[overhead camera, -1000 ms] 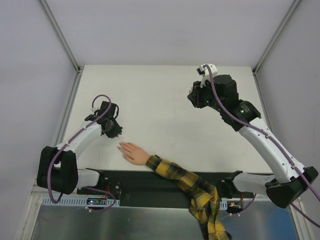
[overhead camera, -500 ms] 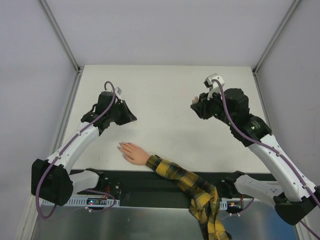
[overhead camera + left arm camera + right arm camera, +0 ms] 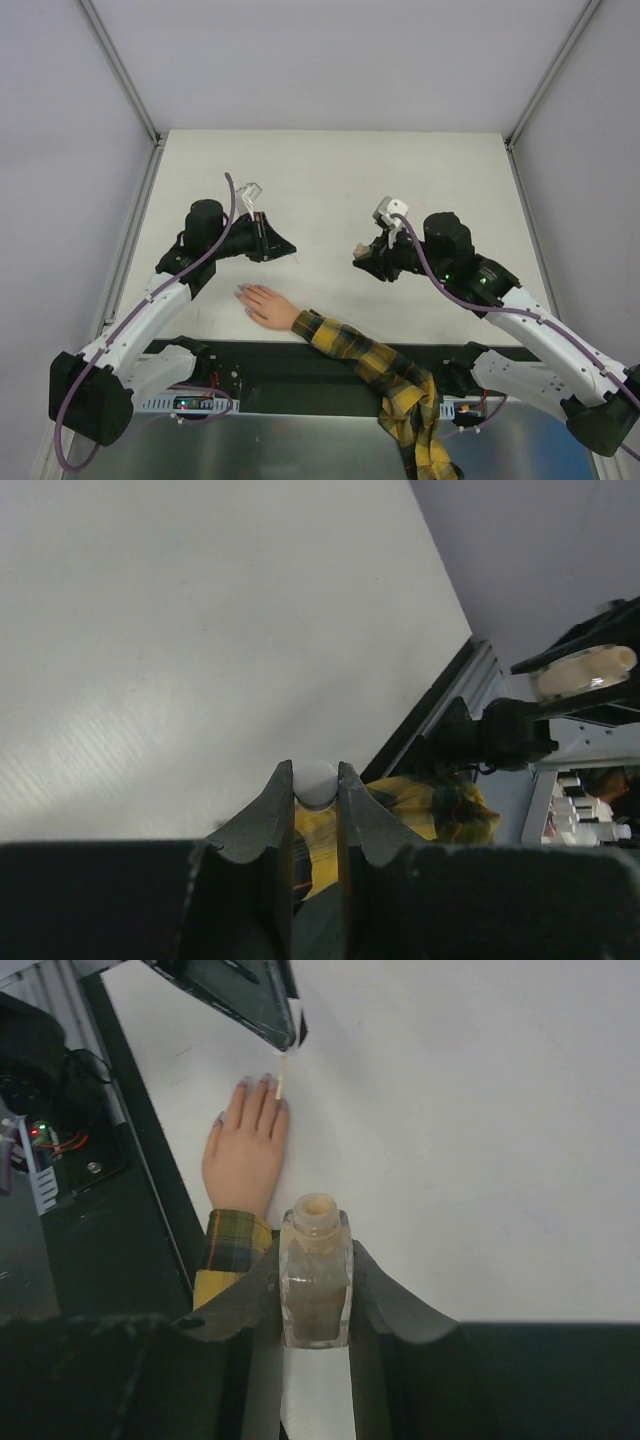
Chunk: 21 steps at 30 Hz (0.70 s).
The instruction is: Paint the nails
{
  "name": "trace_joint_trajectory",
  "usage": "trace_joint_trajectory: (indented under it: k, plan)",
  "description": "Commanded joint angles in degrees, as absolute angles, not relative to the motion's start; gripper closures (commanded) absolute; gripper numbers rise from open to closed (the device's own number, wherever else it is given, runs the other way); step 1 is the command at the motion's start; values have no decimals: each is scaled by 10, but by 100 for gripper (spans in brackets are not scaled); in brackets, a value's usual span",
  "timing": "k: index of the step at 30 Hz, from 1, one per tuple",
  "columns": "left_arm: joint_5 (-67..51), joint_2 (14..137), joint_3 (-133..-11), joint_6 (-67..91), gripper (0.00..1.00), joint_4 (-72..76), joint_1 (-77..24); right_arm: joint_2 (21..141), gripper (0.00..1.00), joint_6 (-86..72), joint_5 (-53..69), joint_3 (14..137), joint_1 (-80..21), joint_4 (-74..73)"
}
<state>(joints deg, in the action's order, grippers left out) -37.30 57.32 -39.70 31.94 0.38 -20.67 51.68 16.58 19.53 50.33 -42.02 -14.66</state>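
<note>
A small flesh-coloured hand (image 3: 266,306) lies palm down at the table's near edge, at the end of a yellow-and-black plaid sleeve (image 3: 372,366). Its tiny nails (image 3: 265,1079) show in the right wrist view on the hand (image 3: 246,1150). My left gripper (image 3: 288,246) is above and behind the fingertips, shut on a white cap (image 3: 316,782). A thin pale brush (image 3: 282,1077) sticks out from it over the table behind the hand. My right gripper (image 3: 361,260) is right of the hand, shut on an open nail polish bottle (image 3: 316,1272) held upright.
A black strip (image 3: 300,360) runs along the table's near edge under the sleeve, with electronics and cables (image 3: 50,1140) beside it. The white table (image 3: 330,180) is bounded by metal rails (image 3: 135,215) and grey walls. The sleeve (image 3: 405,798) shows behind my left fingers.
Both arms have swung in toward the middle. The left gripper moved up and right, toward the bottle. The right gripper came down and left, toward the hand, with the bottle.
</note>
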Motion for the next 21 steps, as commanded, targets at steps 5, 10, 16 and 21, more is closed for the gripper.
trace_joint_trajectory:
  k: [5,10,16,21]
  plan:
    - [-458,466,-467,359,100,51,-214,555,100,217,298,504,-474,23]
    - [-455,452,-492,379,100,50,-218,588,100,224,345,512,-476,49]
    - [-445,466,-507,390,100,50,-237,584,100,208,365,491,-484,94]
    - [-425,503,-536,374,100,50,-286,606,100,207,366,507,-487,86]
